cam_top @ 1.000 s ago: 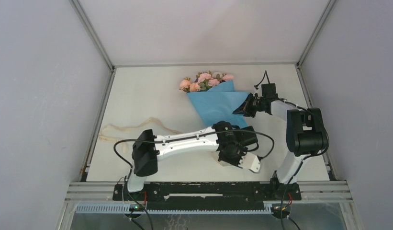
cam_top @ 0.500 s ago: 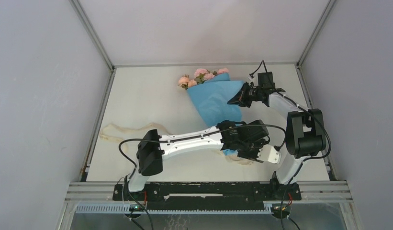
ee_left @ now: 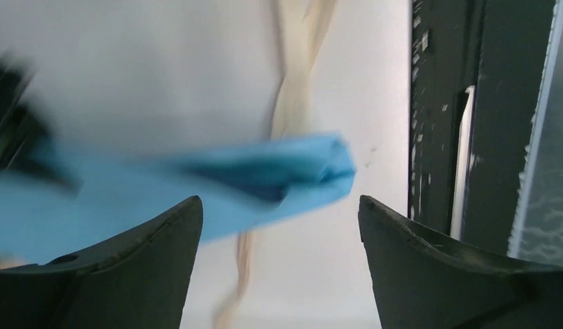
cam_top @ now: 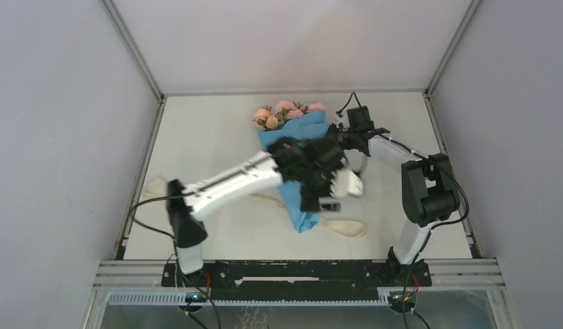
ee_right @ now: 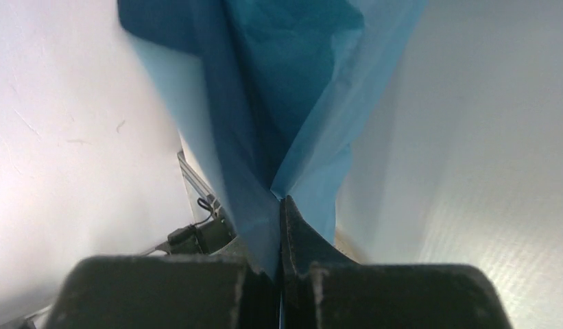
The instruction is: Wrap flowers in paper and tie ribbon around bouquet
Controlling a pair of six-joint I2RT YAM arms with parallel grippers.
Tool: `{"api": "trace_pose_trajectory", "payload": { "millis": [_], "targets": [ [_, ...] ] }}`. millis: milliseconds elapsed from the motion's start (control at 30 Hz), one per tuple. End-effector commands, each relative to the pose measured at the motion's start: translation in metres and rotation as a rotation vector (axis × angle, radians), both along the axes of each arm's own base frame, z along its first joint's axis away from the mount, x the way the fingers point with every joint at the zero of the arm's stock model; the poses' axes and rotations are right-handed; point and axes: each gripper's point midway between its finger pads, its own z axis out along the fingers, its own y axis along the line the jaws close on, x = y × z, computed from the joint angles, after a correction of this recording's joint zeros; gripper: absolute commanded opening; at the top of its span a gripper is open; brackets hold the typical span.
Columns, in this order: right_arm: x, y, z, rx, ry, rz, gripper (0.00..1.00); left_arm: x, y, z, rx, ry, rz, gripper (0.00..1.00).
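White table, left tool now spread wide over bouquet, ribbon uncovered

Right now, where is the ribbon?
In the overhead view the ribbon lies on the table, passing beneath the narrow tip of the bouquet, toward the front edge.

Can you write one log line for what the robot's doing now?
left gripper: open above bouquet tip | right gripper: shut on paper edge | ribbon: lying under bouquet tip, untied | flowers: wrapped
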Motion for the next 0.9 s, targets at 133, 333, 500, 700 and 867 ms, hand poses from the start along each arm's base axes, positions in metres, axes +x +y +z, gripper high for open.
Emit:
{"api": "trace_pose_trajectory", "payload": {
  "millis": [133, 333, 500, 700, 867],
  "targets": [
    [-0.015, 0.035, 0.012, 0.054, -0.037, 0.01, 0.0, 0.063, 0.203, 0.09, -0.186, 0.09, 0.676, 0.99],
    [-0.031, 0.051, 0.005, 0.064, -0.045, 0.02, 0.0, 0.115, 0.386, 0.035, -0.181, -0.07, 1.421, 1.0],
    [-0.052, 0.065, -0.009, 0.03, -0.027, 0.075, 0.0, 0.103, 0.521, -0.043, -0.042, -0.163, 1.964, 1.0],
    [-0.063, 0.075, -0.021, -0.006, -0.023, 0.111, 0.0, 0.121, 0.597, -0.098, 0.079, -0.111, 2.167, 1.0],
    [-0.068, 0.075, -0.027, -0.041, -0.018, 0.11, 0.0, 0.153, 0.616, -0.121, 0.017, -0.028, 2.195, 1.0]
  ]
}}
